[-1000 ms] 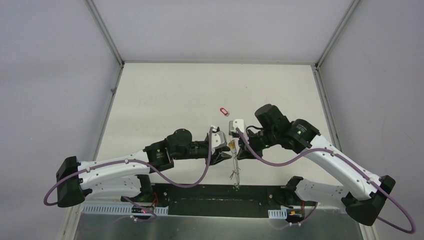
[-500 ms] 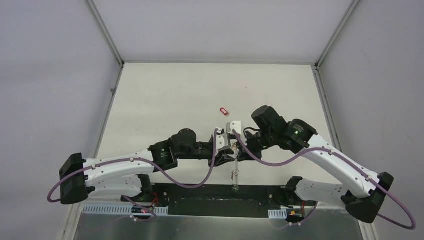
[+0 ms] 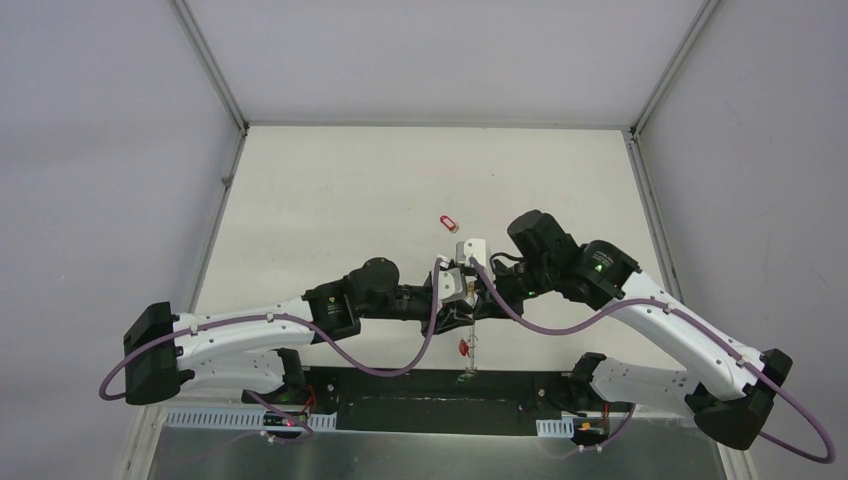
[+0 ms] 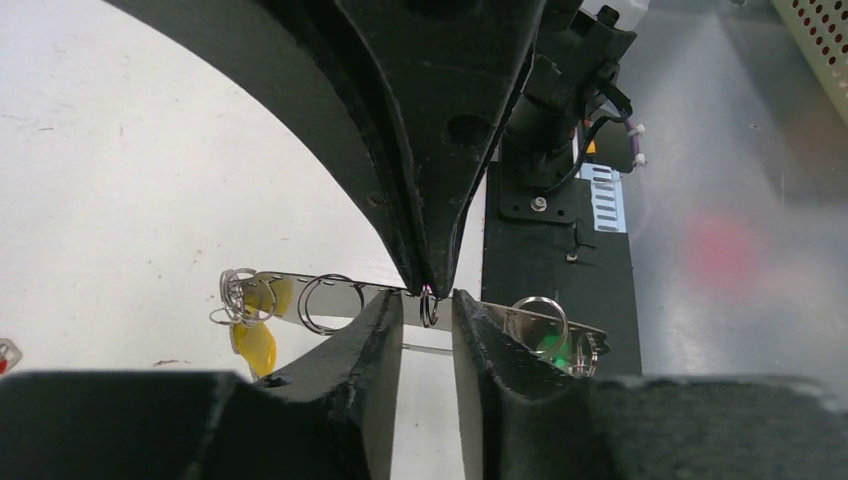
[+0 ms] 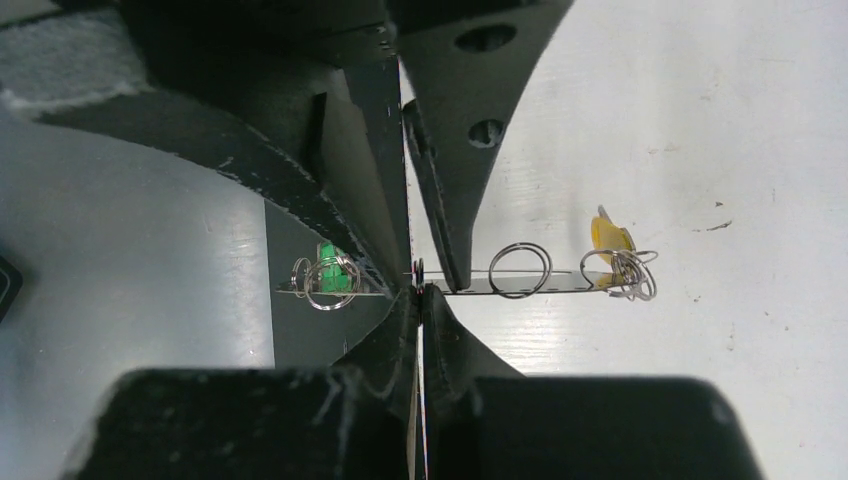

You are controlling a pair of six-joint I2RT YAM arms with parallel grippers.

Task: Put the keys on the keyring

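Closing in: my left hand (image 4: 425, 302), narrowly open, now straddles the keyring (image 5: 565, 286) my right hand (image 5: 415, 292) pinches, ready to regrip.

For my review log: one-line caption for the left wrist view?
Right gripper pinches the edge-on keyring, hung with a yellow tag and green tag; open left gripper straddles it.

A white table (image 3: 330, 190) sits inside pale grey walls (image 3: 100, 150) — aluminium frame rails (image 3: 208, 65) at the corners.
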